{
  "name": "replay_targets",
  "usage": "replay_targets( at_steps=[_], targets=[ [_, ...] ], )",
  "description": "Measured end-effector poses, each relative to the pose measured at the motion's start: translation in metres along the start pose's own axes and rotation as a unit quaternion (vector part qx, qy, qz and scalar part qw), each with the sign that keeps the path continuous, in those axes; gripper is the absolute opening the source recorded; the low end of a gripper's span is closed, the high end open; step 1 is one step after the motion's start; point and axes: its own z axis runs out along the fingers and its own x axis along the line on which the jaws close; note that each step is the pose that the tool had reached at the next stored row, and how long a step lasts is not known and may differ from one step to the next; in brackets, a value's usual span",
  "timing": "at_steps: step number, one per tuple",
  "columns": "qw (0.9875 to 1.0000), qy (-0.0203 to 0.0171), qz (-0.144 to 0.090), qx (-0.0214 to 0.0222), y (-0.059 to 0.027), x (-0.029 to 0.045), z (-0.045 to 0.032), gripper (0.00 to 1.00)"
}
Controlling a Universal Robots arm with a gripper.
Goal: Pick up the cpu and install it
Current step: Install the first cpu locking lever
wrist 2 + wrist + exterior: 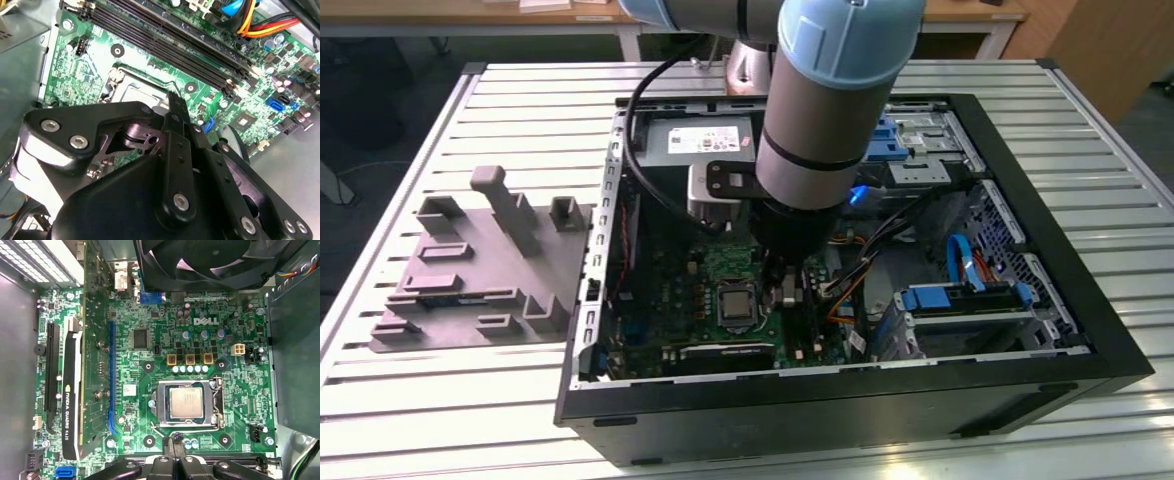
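Silvery cpu (186,403) sat flat inside the black frame (187,384) on the green board (150,385), in the open computer case (1067,340) on the slatted surface (454,390). Hung close above the board, beside the cpu and not touching it: pincer (175,446), tips pressed together, holding nothing. Grey tray (467,280) lay outside the case on the exterior view's left. Could go wrong: a bump from the closed tips could push the cpu crooked or scratch the board.
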Motion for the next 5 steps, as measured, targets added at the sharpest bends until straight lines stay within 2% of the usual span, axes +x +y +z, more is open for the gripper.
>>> replay_targets(
  at_steps=[5],
  targets=[
    [1.0,0.0008,0.0,0.0,0.0,0.0,-0.0001,0.11]
  ],
)
